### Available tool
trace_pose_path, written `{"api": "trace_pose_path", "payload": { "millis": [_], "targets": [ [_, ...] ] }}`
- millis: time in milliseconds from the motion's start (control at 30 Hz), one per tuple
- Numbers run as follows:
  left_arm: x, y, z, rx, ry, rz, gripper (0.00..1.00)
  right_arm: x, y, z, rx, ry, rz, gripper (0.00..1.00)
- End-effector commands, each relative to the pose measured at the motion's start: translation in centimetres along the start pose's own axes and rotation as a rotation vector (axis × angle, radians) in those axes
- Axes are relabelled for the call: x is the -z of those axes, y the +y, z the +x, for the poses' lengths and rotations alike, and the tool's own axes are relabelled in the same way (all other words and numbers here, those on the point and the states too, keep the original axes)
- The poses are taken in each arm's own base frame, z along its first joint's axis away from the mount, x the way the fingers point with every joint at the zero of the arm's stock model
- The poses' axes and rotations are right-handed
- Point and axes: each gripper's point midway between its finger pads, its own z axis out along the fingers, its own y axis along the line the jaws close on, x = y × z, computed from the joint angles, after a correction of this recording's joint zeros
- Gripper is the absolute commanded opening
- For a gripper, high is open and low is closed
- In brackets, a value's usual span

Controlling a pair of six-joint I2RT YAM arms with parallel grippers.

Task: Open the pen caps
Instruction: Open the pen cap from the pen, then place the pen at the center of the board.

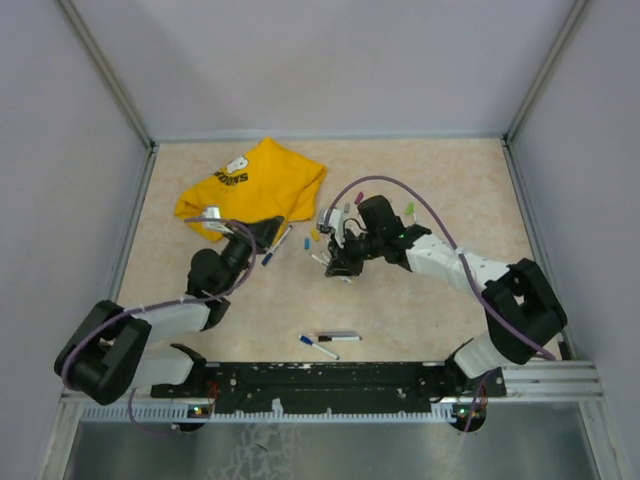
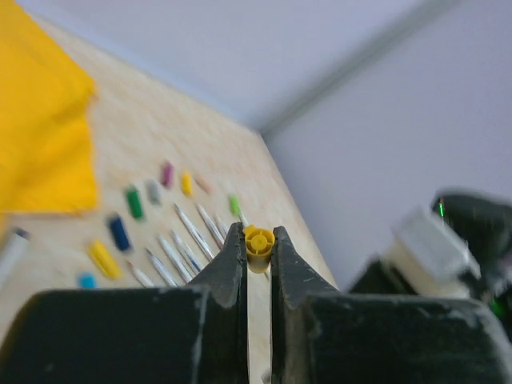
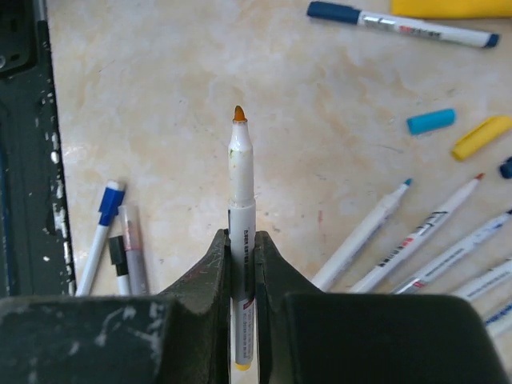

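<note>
Left gripper [image 2: 258, 240]: the jaws are pressed on a yellow cap [image 2: 258, 245], which is pinched at the very fingertips.
Yellow cap: short and stubby; its round open end is turned to the left wrist camera, and an inner ring is seen inside it.
Right gripper [image 3: 242, 240]: the jaws are closed on a pen [image 3: 242, 180], which is gripped by the lower half of its barrel.
Pen: a thin white barrel with small print is seen, and the orange tip [image 3: 238, 114] is bare, with no cap on it.
Place of both grippers: the left one over the lower edge of the yellow T-shirt [image 1: 255, 185], the right one a little to the right of it.
Loose caps [image 2: 134, 202]: green, blue, yellow, purple and grey ones are scattered on the table [image 1: 420, 180] near the right edge of the T-shirt; they are blurred.
Uncapped pens [image 2: 184, 240]: several white barrels are laid side by side, just beyond the caps from the T-shirt.
Capped pens [image 1: 325, 343]: two or three are found well apart from the T-shirt, toward the arm bases.
</note>
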Motion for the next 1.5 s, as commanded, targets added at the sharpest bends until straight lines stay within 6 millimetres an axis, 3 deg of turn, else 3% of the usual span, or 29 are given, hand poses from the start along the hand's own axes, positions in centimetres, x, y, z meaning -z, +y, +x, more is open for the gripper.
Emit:
{"api": "trace_pose_path", "payload": {
  "millis": [0,67,167,400,600,1067,1167,1367,1467],
  "targets": [
    [0.1,2.9,-6.7,-0.046,-0.173,-0.109,0.0,-0.7,1.9,0.1,-0.028,0.005,-0.106,0.0],
    [0.7,3.6,-7.8,-0.047,-0.186,-0.13,0.0,-0.9,1.8,0.4,-0.034,0.011,-0.104,0.0],
    [1.6,4.0,-7.8,-0.074,-0.174,-0.129,0.0,-1.3,0.9,0.7,-0.058,0.017,-0.06,0.0],
    [3.9,8.5,-3.9,-0.27,0.064,-0.316,0.0,-3.8,-2.7,2.2,-0.221,0.08,0.152,0.0],
    [6.4,10.9,-2.7,-0.348,0.136,-0.418,0.0,-6.0,-4.7,3.5,-0.266,0.153,0.373,0.0],
    [7.3,10.8,-2.6,-0.348,0.11,-0.403,0.0,-6.8,-6.3,6.1,-0.272,0.281,0.481,0.04],
    [7.3,10.8,-2.6,-0.348,0.112,-0.401,0.01,-6.8,-6.2,6.3,-0.27,0.291,0.476,0.07],
    [7.3,10.9,-2.4,-0.347,0.117,-0.4,0.01,-6.6,-6.1,6.0,-0.251,0.293,0.463,0.24],
    [7.3,10.9,-2.3,-0.344,0.12,-0.4,0.01,-6.5,-6.0,5.6,-0.242,0.287,0.456,0.26]
  ]
}}
